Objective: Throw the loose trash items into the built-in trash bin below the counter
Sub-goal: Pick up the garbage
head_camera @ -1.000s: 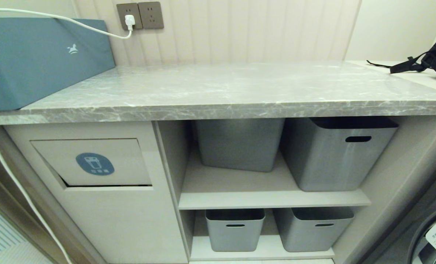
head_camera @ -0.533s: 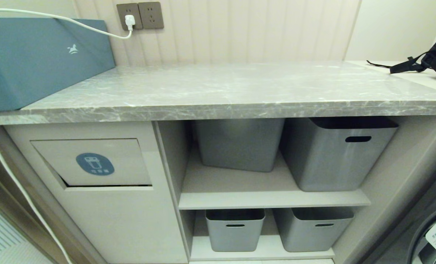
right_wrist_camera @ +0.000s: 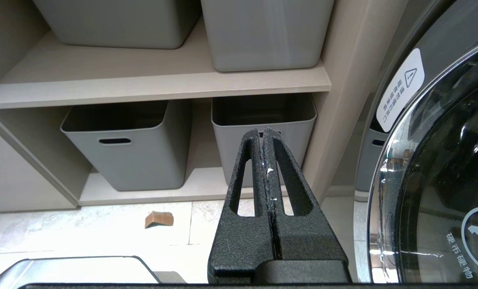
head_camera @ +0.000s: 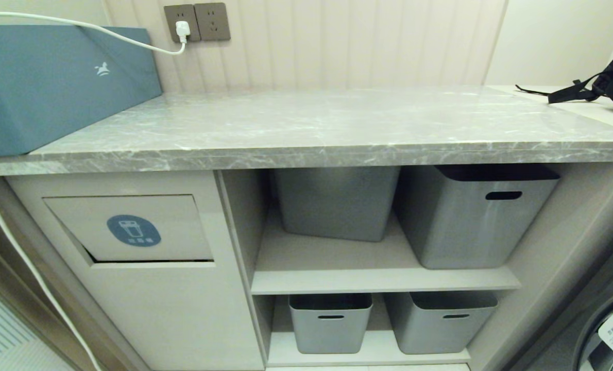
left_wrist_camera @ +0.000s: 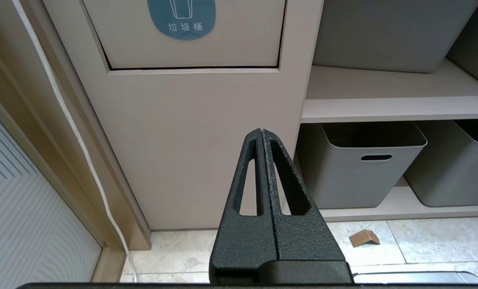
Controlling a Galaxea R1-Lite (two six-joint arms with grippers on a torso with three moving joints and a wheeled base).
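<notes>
- One long grey marble-look bench (head_camera: pixel 337 126) spans beige cabinets.
- Built-in beige bin flap with round blue sticker (head_camera: pixel 131 229) sits below its left end.
- Small folded tan cardboard piece (left_wrist_camera: pixel 364 237) lies on the pale tiled floor (left_wrist_camera: pixel 423 241).
- Left tool (left_wrist_camera: pixel 262 132) and right tool (right_wrist_camera: pixel 263 131) hang low, fingers pressed together, empty.

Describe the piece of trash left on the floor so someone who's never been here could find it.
Start at the grey marble-look counter and look down past its shelves to the pale tiled floor. In front of the lower grey tubs lies a small folded tan cardboard piece, the only brown scrap there.

"垃圾桶" on bin flap sticker (left_wrist_camera: pixel 181 18)
</notes>
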